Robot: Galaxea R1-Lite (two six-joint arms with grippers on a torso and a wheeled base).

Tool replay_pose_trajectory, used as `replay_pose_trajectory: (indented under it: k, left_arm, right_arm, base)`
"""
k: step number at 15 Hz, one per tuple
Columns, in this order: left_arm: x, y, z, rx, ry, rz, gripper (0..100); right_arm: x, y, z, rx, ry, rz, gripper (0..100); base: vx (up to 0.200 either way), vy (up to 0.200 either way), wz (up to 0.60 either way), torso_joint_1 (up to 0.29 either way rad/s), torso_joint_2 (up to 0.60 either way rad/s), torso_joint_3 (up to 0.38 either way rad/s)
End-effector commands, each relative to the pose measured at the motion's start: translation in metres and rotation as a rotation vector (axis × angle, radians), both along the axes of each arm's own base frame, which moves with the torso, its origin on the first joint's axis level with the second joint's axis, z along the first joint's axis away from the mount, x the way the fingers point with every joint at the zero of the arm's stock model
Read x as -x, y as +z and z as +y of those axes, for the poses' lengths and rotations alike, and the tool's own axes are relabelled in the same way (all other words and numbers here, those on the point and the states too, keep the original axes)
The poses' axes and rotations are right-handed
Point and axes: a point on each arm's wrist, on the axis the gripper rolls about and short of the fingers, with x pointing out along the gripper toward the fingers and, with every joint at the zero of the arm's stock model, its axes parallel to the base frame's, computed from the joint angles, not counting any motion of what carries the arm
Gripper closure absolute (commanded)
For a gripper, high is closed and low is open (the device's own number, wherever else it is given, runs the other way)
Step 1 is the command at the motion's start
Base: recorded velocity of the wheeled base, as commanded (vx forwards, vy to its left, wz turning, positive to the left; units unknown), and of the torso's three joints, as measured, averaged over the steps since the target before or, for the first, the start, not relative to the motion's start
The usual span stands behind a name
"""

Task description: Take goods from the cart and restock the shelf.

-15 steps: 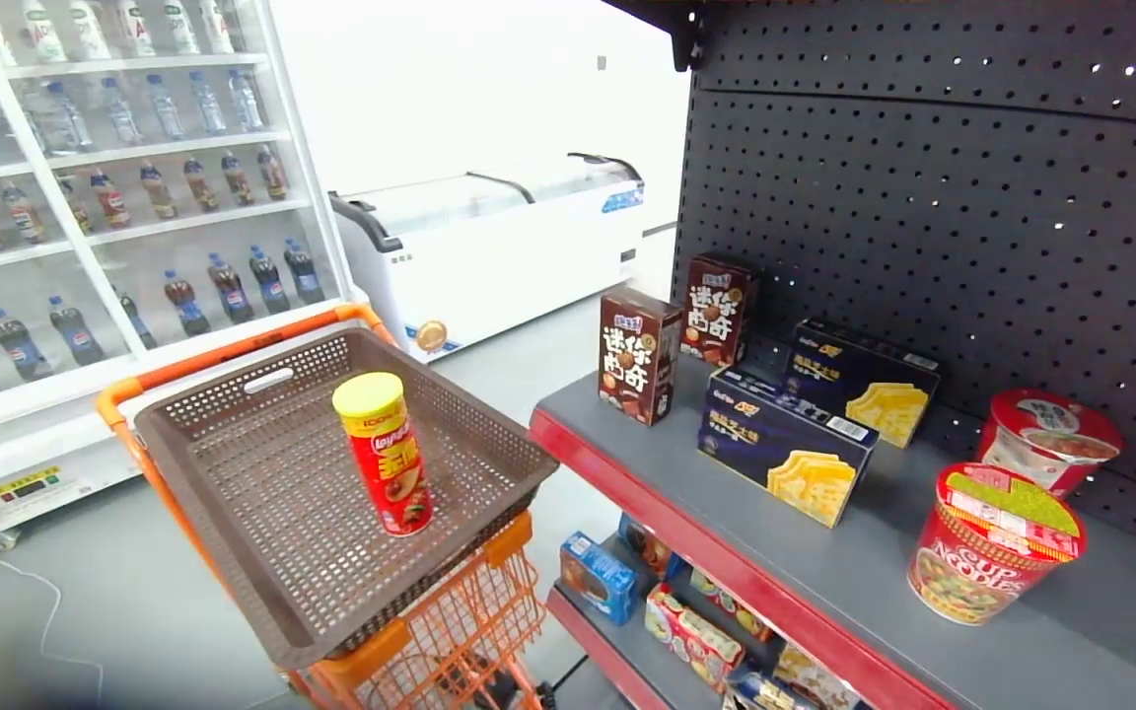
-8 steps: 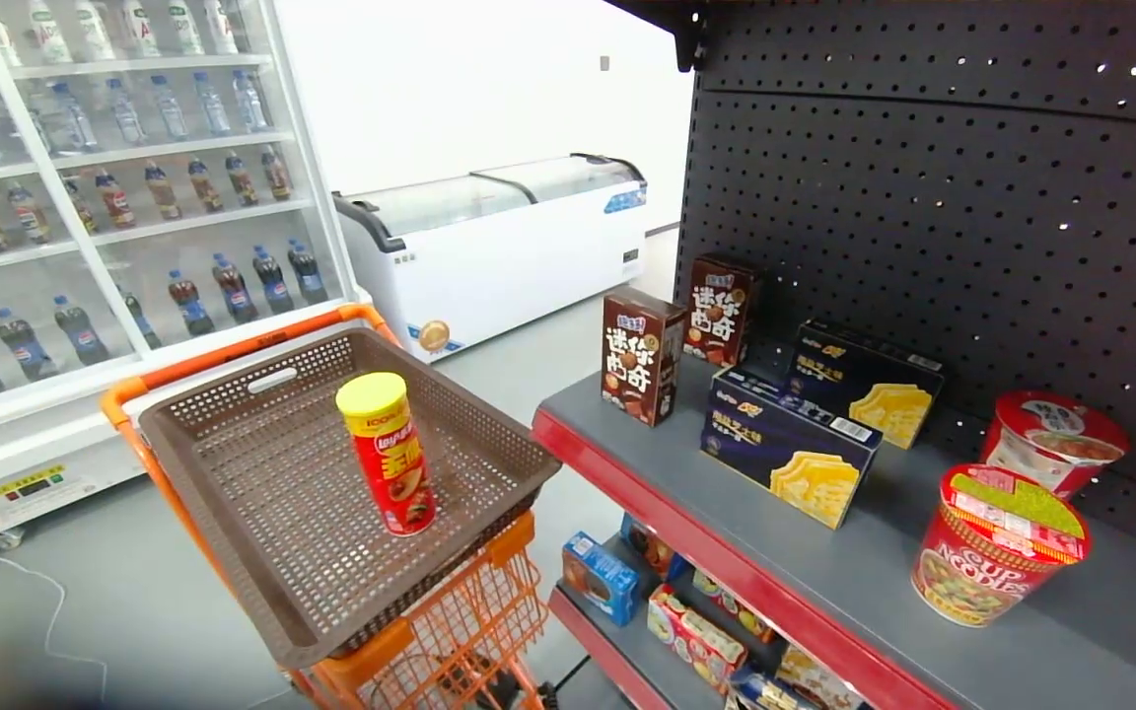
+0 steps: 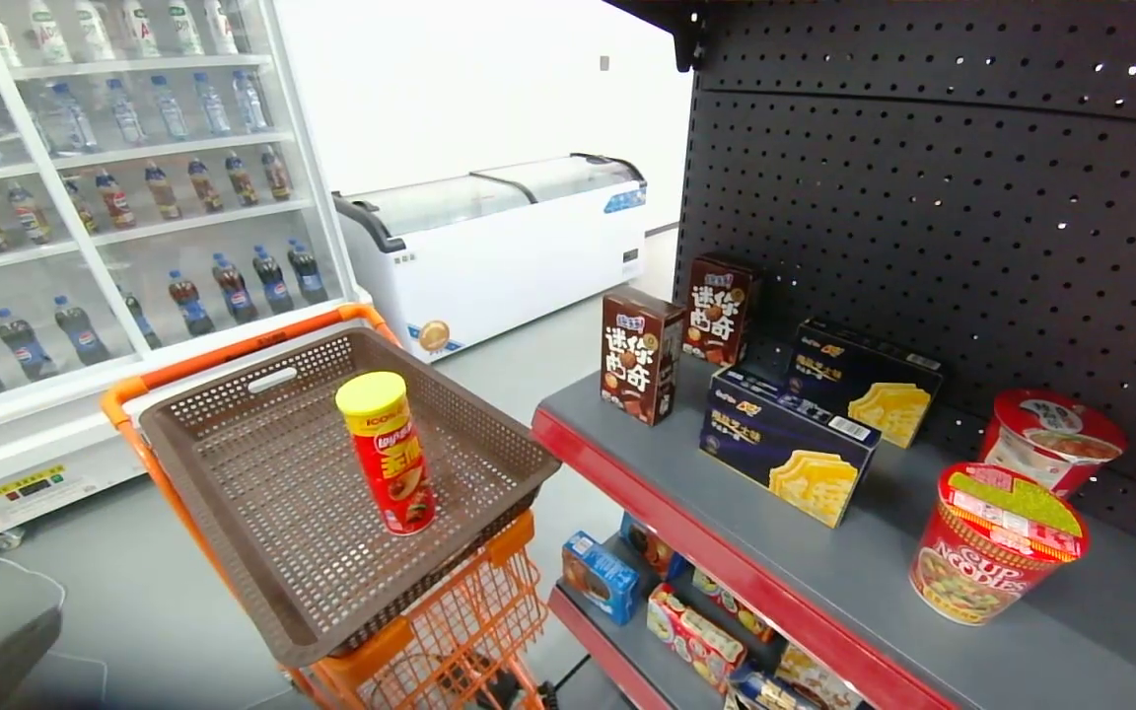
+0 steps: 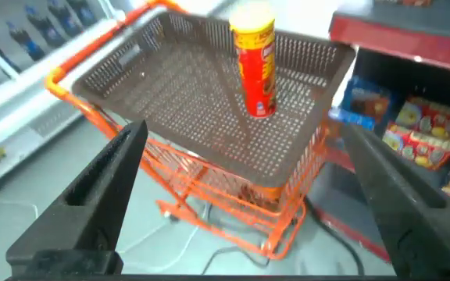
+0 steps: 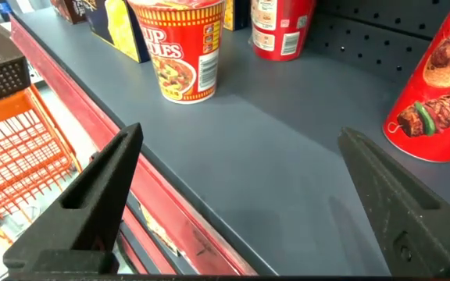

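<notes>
A red chips can with a yellow lid [image 3: 386,454] stands upright in the brown basket [image 3: 233,365] on top of the orange cart. My left gripper [image 4: 248,195] hangs open above and in front of the cart, with the chips can [image 4: 256,66] beyond its fingers [image 4: 108,195] and nothing between them. The grey shelf [image 3: 726,513] with a red front edge runs along the right. Low over that shelf [image 5: 272,156] my right gripper [image 5: 241,203] is open and empty, near a cup of noodles [image 5: 186,51] and a red chips can [image 5: 436,101].
On the shelf stand two brown boxes [image 3: 639,355], two dark blue boxes [image 3: 785,444] and two red noodle cups [image 3: 997,542]. A lower shelf holds more packs [image 3: 691,631]. A drinks fridge [image 3: 114,197] and a chest freezer [image 3: 499,247] stand behind the cart.
The head view shifted slightly, so the camera moved. A grey shape has come into its bottom left corner. The chips can and the shelf goods stayed in place.
</notes>
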Motion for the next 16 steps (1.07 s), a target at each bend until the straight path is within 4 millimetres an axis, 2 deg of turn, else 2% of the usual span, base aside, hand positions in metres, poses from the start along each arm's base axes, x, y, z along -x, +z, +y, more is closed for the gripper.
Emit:
replay_pose_trajectory:
  k: [1, 3, 5, 6, 7, 8, 11, 15, 16]
  left_arm:
    - [-0.121, -0.013, 0.007, 0.008, -0.024, 0.258, 0]
    - [-0.162, -0.034, 0.017, 0.046, -0.091, 0.29, 0]
    - [-0.191, -0.058, 0.019, 0.059, -0.089, 0.333, 0]
    - [-0.209, -0.071, 0.019, 0.06, -0.096, 0.323, 0]
    - [-0.216, -0.076, 0.018, 0.06, -0.105, 0.316, 0]
    - [-0.235, -0.092, 0.014, 0.056, -0.121, 0.293, 0]
    - [-0.259, -0.116, 0.006, 0.1, -0.132, 0.26, 0]
    - [-0.278, -0.126, 0.003, 0.141, -0.128, 0.262, 0]
    - [-0.289, -0.129, -0.003, 0.128, -0.134, 0.239, 0]
  right_arm:
    - [0.0, 0.0, 0.0, 0.0, 0.0, 0.001, 0]
    - [0.0, 0.0, 0.0, 0.0, 0.0, 0.001, 0]
    - [0.0, 0.0, 0.0, 0.0, 0.0, 0.001, 0]
    - [0.0, 0.0, 0.0, 0.0, 0.0, 0.001, 0]
    - [0.0, 0.0, 0.0, 0.0, 0.0, 0.001, 0]
    - [0.0, 0.0, 0.0, 0.0, 0.0, 0.001, 0]
    - [0.0, 0.0, 0.0, 0.0, 0.0, 0.001, 0]
    - [0.0, 0.0, 0.0, -0.002, 0.0, 0.001, 0]
    - [0.0, 0.0, 0.0, 0.0, 0.0, 0.001, 0]
  base:
    - [0.0, 0.0, 0.0, 0.0, 0.0, 0.0]
    - [0.0, 0.0, 0.0, 0.0, 0.0, 0.0]
    - [0.0, 0.0, 0.0, 0.0, 0.0, 0.0]
    - [0.0, 0.0, 0.0, 0.0, 0.0, 0.0]
    - [0.0, 0.0, 0.0, 0.0, 0.0, 0.0]
    - [0.0, 0.0, 0.0, 0.0, 0.0, 0.0]
    - [0.0, 0.0, 0.0, 0.0, 0.0, 0.0]
    - [0.0, 0.0, 0.0, 0.0, 0.0, 0.0]
    - [0.0, 0.0, 0.0, 0.0, 0.0, 0.0]
